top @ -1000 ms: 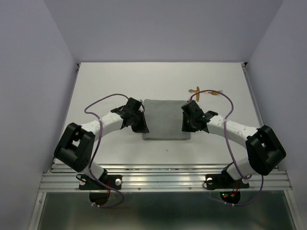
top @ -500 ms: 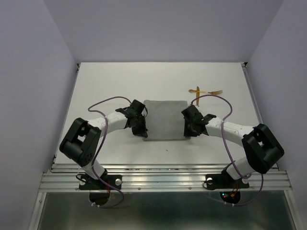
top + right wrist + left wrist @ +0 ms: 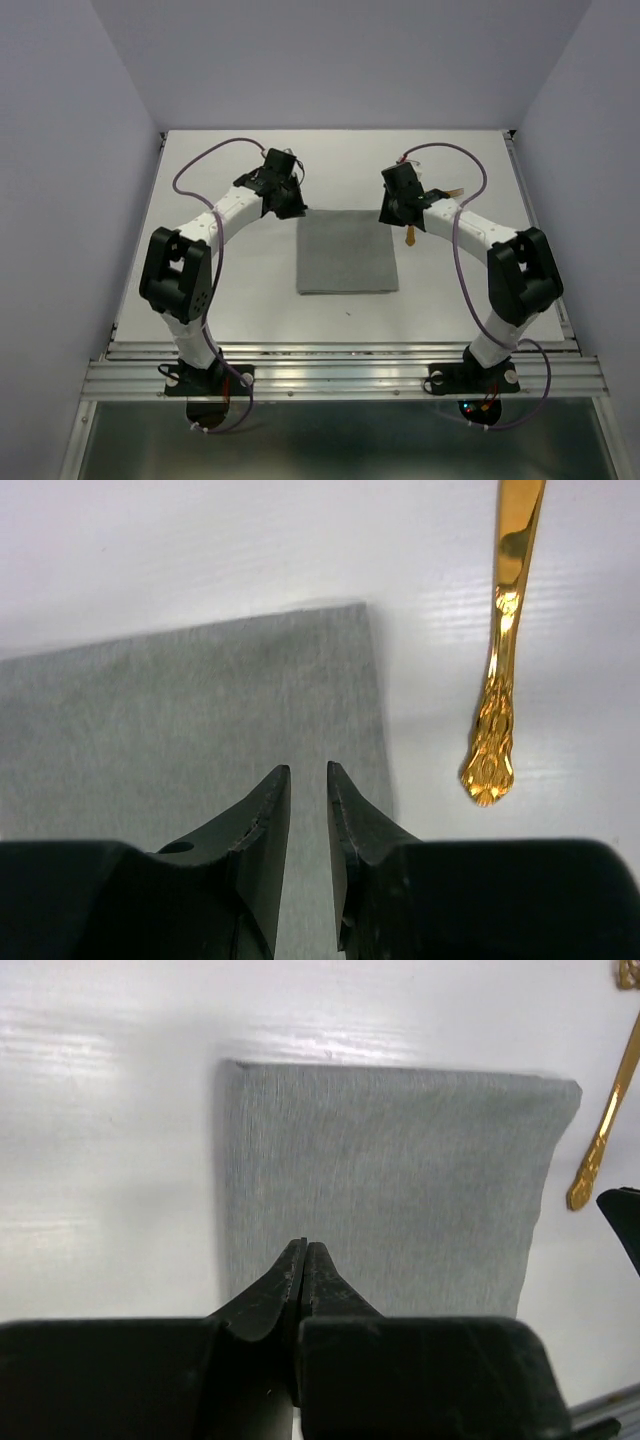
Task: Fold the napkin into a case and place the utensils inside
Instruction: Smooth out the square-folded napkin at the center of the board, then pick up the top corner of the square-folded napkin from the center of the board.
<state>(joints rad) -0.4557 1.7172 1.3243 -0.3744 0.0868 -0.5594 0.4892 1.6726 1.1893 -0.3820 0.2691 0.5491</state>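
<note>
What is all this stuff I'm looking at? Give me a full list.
napkin: one, grey, lying flat mid-table.
utensils: two, golden, just right of the napkin's far right corner, partly hidden.
table: one, white, under everything.
walls: pale lilac, on three sides.
rail: one, silver, along the near edge.
arms: two, white with black joints, reaching in from the near edge.
cables: two, purple, one looping along each arm.
left gripper: one, black, shut, over the napkin's far left corner.
right gripper: one, black, slightly open, over the far right corner.
</note>
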